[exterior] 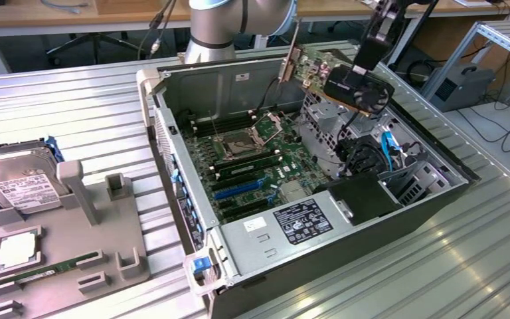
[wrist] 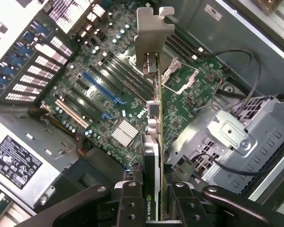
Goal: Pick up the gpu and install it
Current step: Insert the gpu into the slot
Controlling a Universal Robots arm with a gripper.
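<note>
Clearly, the gripper [exterior: 361, 70] was clamped on the gpu [exterior: 335, 80], holding it in the air above the open computer case [exterior: 326, 272]. In the exterior view the card hung over the case's far edge, toward the exterior view's right, tilted, with its round fan facing that side and its silver end bracket [exterior: 286, 66] pointing toward the arm's base. It appeared to hang clear of the drive cage [exterior: 326, 123] below it, though that angle made the gap hard to judge.

In the wrist view the gpu [wrist: 151, 156] showed edge-on, running away from the gripper [wrist: 154, 196]. The black fingers [wrist: 130, 201] pressed against its two flat faces, and the bracket [wrist: 154, 28] stood at the far end. Beneath it lay the motherboard [wrist: 109, 71], with the blue slot [wrist: 102, 87] and a small finned heatsink [wrist: 124, 132] off to one side of the card, not directly under it. The metal drive cage [wrist: 236, 137] sat on the other side.

The case lay on its side in the middle of the slatted metal worktop [exterior: 78, 113]. Near the worktop's edge at the exterior view's left stood a grey holder tray [exterior: 104, 266]. It carried a silver hard drive [exterior: 16, 179] at its far end and a green RAM stick [exterior: 47, 271] at its near end.
</note>
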